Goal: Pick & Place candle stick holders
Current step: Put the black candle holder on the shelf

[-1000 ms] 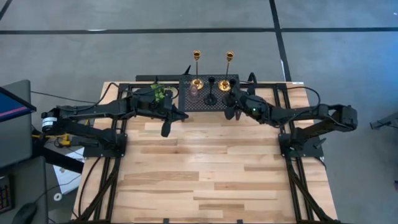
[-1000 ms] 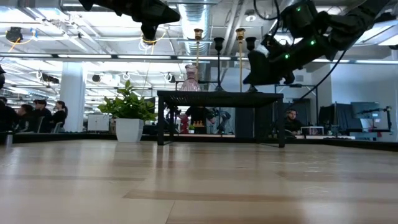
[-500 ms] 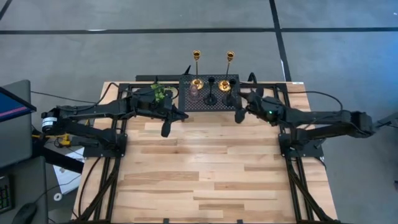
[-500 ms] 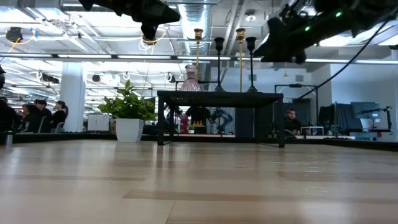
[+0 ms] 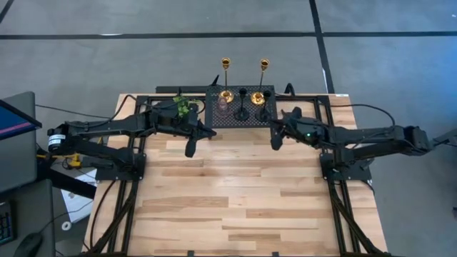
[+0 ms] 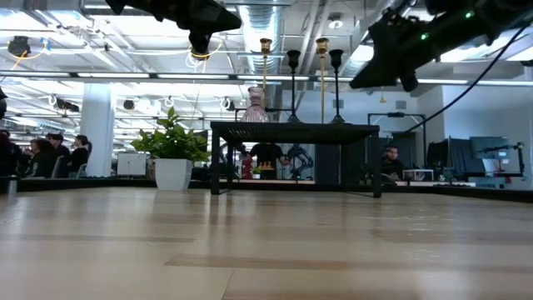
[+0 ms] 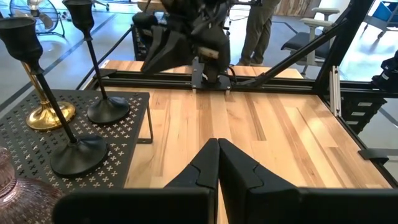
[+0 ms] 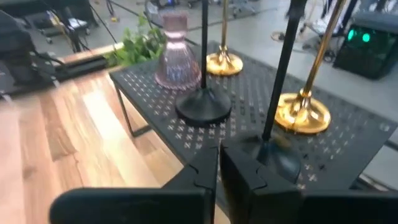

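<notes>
Five candle stick holders standing upright on the black perforated metal stand (image 5: 240,107) at the far edge of the light wooden slatted table (image 5: 235,193). Two tall, shiny gold thin-stemmed holders with round bases: one at the stand's back left (image 5: 226,80), one at its back right (image 5: 263,80) of centre. Between them, a short black stemmed holder (image 5: 242,104); a second short black stemmed holder (image 5: 265,103) just right of it, near the stand's right edge. A squat pinkish-brown ribbed round holder (image 5: 222,107) on the stand's left part, just in front of the left gold holder's base. In the low view, all five rising above the stand top: left gold stem (image 6: 265,79), right gold stem (image 6: 321,79), the two black ones (image 6: 293,83) (image 6: 336,83), and the pinkish-brown one (image 6: 255,106).

Small green potted plant (image 5: 181,106) on the table just left of the stand.

Right gripper (image 5: 274,139) raised above the table, just in front of the stand's right corner, touching none of the holders; fingers closed together and empty, as seen pressed side by side in the right wrist view (image 8: 219,171), with the nearer black holder's base (image 8: 202,107) and a gold base (image 8: 301,113) beyond them.

Left gripper (image 5: 190,148) raised in front of the plant, near the stand's left corner, apart from everything; fingers (image 7: 239,171) likewise closed together and holding nothing.

People visible in the room far beyond the table in the low view (image 6: 62,154).
</notes>
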